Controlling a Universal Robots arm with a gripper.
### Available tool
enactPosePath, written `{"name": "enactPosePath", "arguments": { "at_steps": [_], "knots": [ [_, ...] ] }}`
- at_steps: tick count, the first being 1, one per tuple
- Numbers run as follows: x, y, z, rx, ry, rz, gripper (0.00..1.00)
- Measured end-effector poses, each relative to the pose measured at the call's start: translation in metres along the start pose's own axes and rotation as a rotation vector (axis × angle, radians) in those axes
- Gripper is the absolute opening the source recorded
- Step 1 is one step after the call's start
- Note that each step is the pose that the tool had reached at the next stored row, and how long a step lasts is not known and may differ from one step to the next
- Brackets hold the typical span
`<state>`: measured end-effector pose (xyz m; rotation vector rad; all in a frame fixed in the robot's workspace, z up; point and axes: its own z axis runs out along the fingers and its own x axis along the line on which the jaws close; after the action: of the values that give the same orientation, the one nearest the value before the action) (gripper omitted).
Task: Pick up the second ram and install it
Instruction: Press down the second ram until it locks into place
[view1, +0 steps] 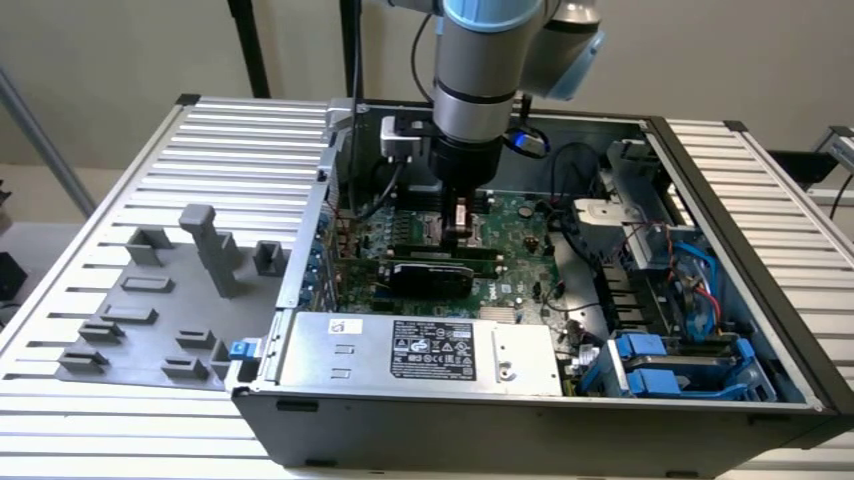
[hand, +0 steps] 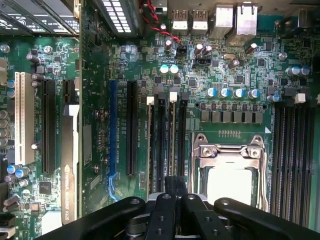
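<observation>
My gripper (view1: 461, 238) is down inside the open computer case (view1: 694, 150), just above the green motherboard (view1: 514, 225). In the wrist view the gripper (hand: 176, 186) is shut, and its fingertips (hand: 167, 184) meet with no gap above the row of memory slots. A thin pale strip, the second ram (hand: 173, 135) seen edge-on, stands in the slot with a white clip and runs under the fingertips. A similar strip (hand: 150, 145) fills the slot two places over. I cannot tell whether the fingers clamp the ram or only rest on its edge.
The processor socket (hand: 227, 165) lies beside the slots, with more empty slots (hand: 292, 150) beyond it. A black graphics card (view1: 427, 272), the power supply (view1: 400, 345), cables and blue drive bays (view1: 667, 365) crowd the case. Grey holder blocks (view1: 200, 290) stand on the table at the exterior view's left.
</observation>
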<state>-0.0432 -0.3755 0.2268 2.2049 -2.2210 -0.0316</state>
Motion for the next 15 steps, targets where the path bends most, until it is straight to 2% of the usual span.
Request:
{"name": "enactPosePath", "arguments": {
  "at_steps": [5,6,10,15],
  "knots": [
    [0.000,0.0001,0.0000,-0.0001,-0.0006,0.000,0.11],
    [0.000,0.0002,-0.0022,-0.0002,-0.0026,0.000,0.11],
    [0.000,0.0005,-0.0186,-0.0026,-0.0002,0.000,0.11],
    [0.000,0.0006,-0.0203,-0.0028,-0.0002,0.000,0.11]
  ]
}}
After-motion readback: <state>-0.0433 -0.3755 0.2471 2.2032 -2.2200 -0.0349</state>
